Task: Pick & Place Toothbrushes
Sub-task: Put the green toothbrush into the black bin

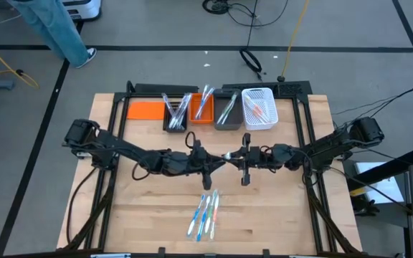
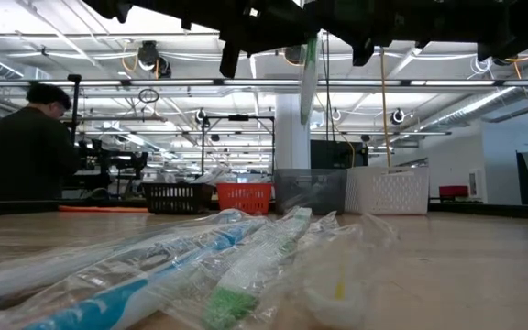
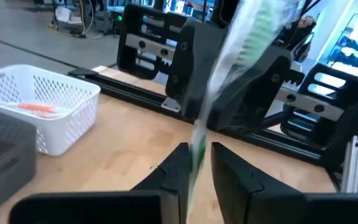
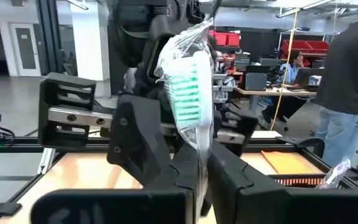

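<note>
Above the table's middle my two grippers meet tip to tip around one toothbrush (image 1: 229, 155), white with green bristles, in a clear wrapper. My right gripper (image 4: 201, 168) is shut on it below the bristle head (image 4: 188, 93). My left gripper (image 3: 199, 155) is slightly open, a finger on either side of the brush's lower handle (image 3: 197, 152); whether they touch it I cannot tell. In the low view the brush (image 2: 309, 78) hangs under the dark grippers. Several wrapped toothbrushes (image 1: 205, 213) lie flat near the table's front edge. My right gripper pinches the wrapped toothbrush between its two fingers just below the bristle head (image 4: 199, 144). The fingers come about level from the table's right side and lie across the brush. The brush is clear of the table and steeply tilted, with its head above the fingers.
A row of bins stands along the far edge: an orange tray (image 1: 145, 110), a dark bin (image 1: 176, 113) and an orange bin (image 1: 203, 107) with toothbrushes, a grey bin (image 1: 227, 113) and a white basket (image 1: 259, 109). A person (image 1: 56, 29) stands beyond the far left corner.
</note>
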Robot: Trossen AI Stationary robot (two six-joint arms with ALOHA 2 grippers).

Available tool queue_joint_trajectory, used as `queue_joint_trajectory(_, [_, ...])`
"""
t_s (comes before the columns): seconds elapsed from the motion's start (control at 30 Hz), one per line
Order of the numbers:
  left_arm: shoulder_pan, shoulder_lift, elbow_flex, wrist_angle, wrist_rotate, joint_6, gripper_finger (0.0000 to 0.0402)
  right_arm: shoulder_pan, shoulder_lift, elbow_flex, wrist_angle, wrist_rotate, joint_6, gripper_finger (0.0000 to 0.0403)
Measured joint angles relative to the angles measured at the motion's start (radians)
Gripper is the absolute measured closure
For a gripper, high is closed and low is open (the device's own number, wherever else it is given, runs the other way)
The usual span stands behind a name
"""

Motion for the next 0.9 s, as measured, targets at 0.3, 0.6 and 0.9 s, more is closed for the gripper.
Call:
queue_joint_trajectory(0.3, [-0.001,-0.104,0.000,-0.182,-0.043,0.071,0.0325,-0.046,-0.040,0.000,-0.036,0.035,-0.007,0.0393])
queue_joint_trajectory(0.6, [-0.032,-0.147,0.000,-0.351,-0.036,-0.030,0.0325,-0.163,-0.124,-0.001,-0.122,0.051,0.015,0.0393])
queue_joint_trajectory(0.9, [-0.060,-0.148,0.000,-0.363,-0.036,-0.006,0.0325,-0.376,-0.116,-0.001,-0.119,0.045,0.146,0.0393])
